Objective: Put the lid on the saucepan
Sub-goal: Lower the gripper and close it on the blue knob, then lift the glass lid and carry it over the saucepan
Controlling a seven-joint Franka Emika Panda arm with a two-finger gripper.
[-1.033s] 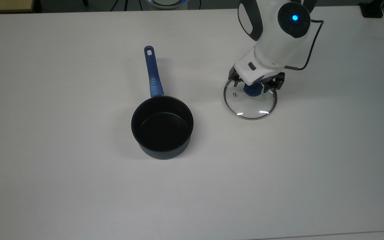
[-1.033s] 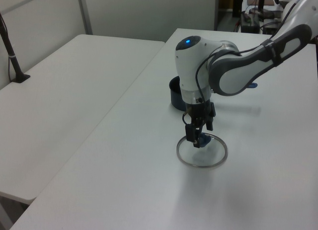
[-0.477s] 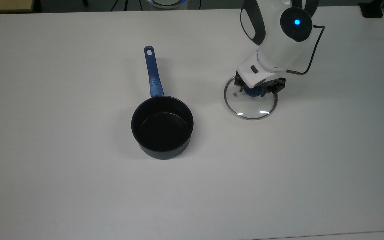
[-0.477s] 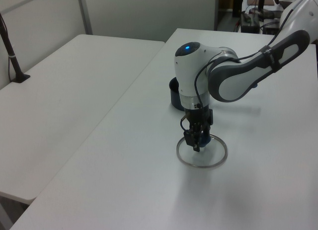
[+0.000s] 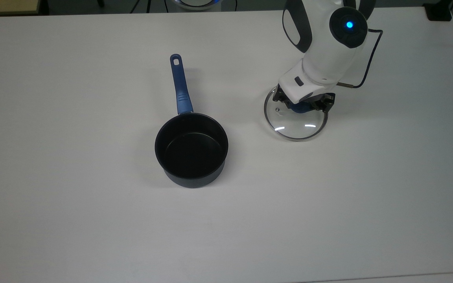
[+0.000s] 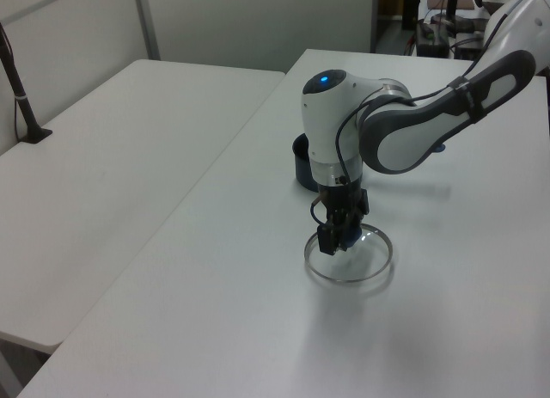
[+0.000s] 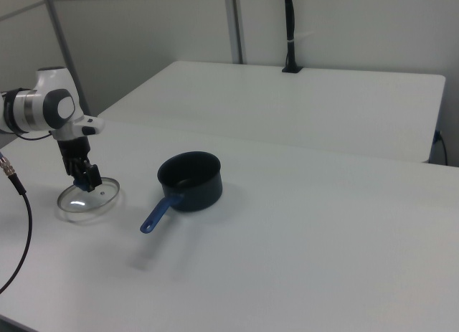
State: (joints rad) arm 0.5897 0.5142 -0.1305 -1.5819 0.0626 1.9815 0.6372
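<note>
The gripper (image 5: 304, 104) is closed on the blue knob (image 5: 299, 107) of the glass lid (image 5: 295, 125), which in the left view appears just lifted off the white table (image 5: 92, 220), well apart from the open saucepan (image 5: 191, 149) toward the top view's left. The step in hand is judged to be the lift. A good lift rises straight until the metal rim clears the saucepan wall, keeps the disc level, then travels sideways and centres over the black rim, away from the blue handle (image 5: 180, 84).
</note>
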